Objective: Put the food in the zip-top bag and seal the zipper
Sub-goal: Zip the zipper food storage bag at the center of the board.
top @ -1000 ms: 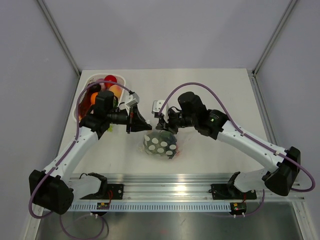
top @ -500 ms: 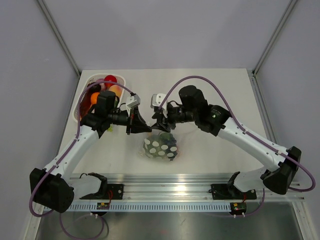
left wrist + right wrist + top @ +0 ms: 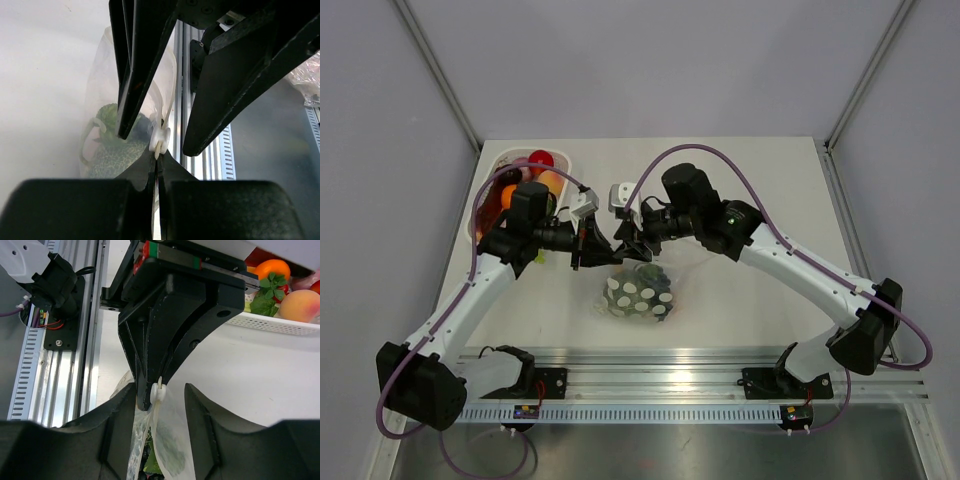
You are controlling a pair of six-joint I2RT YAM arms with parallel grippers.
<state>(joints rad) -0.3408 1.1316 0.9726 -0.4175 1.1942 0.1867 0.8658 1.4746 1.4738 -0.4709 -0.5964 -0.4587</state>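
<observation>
Zip-top bag (image 3: 638,292) (one only) hangs pinched by left gripper (image 3: 156,161).

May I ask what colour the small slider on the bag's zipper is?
White; the slider shows best in the left wrist view.

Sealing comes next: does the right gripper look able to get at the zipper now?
Probably yes. The right gripper is open with a finger on each side of the zipper, right beside the left gripper, which is shut on it. Nothing lies between.
</observation>
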